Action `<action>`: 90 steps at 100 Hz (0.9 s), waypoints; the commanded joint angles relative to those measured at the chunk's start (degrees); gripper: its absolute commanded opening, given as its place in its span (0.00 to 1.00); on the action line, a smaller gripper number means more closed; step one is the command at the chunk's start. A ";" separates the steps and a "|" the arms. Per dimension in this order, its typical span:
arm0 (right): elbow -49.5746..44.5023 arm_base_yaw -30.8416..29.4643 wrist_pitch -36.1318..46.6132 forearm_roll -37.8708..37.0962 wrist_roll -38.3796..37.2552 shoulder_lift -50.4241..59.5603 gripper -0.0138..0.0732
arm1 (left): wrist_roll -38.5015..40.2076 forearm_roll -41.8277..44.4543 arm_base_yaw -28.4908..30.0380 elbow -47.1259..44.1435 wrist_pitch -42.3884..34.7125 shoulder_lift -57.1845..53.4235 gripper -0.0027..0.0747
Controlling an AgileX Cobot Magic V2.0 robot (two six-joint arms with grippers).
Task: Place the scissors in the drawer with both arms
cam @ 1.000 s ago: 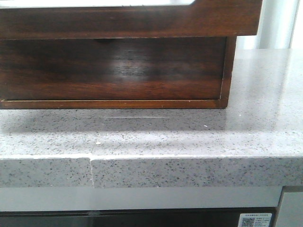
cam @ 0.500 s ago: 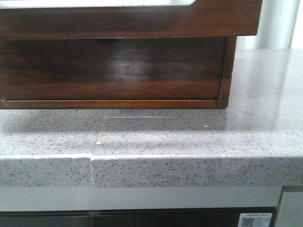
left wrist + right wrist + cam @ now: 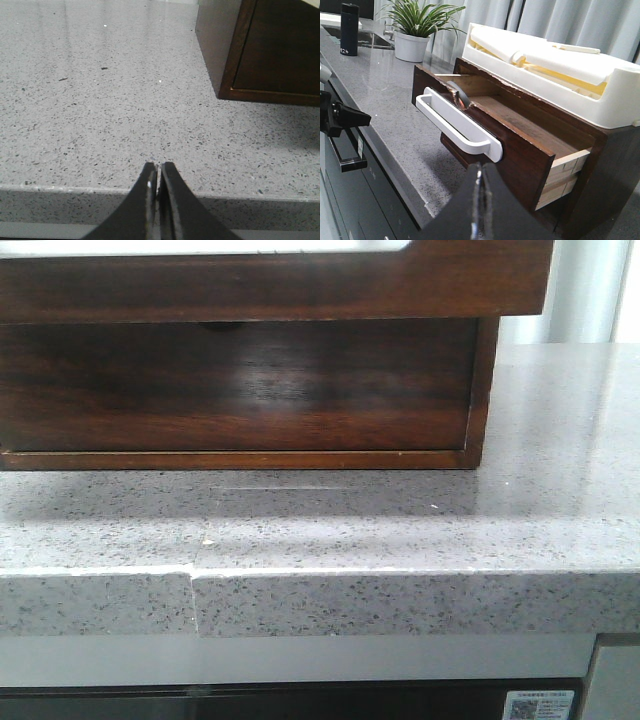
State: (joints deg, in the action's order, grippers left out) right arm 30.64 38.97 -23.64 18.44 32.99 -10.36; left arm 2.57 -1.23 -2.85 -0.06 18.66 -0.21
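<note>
The drawer [image 3: 530, 160] is pulled out of the dark brown cabinet and has a white bar handle [image 3: 455, 125] on its front. In the front view its front [image 3: 280, 285] fills the top of the frame. The scissors [image 3: 456, 93] lie inside the drawer behind the handle. Only a grey loop with a bit of orange shows. My left gripper [image 3: 159, 167] is shut and empty, low over the counter's front edge, beside the cabinet's corner [image 3: 235, 60]. My right gripper [image 3: 481, 167] is shut and empty, in front of the drawer's front, a little apart from it.
A lower drawer with a small half-round notch [image 3: 220, 326] sits shut under the open one. A white foam tray [image 3: 545, 60] lies on the cabinet. A potted plant [image 3: 412, 42] and a black bottle [image 3: 349, 30] stand far along the grey stone counter [image 3: 400, 530].
</note>
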 commanded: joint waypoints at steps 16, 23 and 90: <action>1.40 -0.08 4.30 0.60 0.10 -0.63 0.09 | 0.01 -0.62 0.37 -1.20 -3.98 -1.66 0.01; 1.40 -0.08 4.30 0.60 0.10 -0.63 0.09 | 0.01 -0.62 0.37 -1.20 -3.98 -1.66 0.01; -12.77 -0.28 51.05 -0.51 -2.15 -0.63 0.09 | 0.01 -0.62 0.37 -1.20 -3.98 -1.66 0.01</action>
State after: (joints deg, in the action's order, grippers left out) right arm 20.25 38.97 14.66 18.00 32.40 -10.36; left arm 2.57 -1.31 -2.85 -0.06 18.66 -0.21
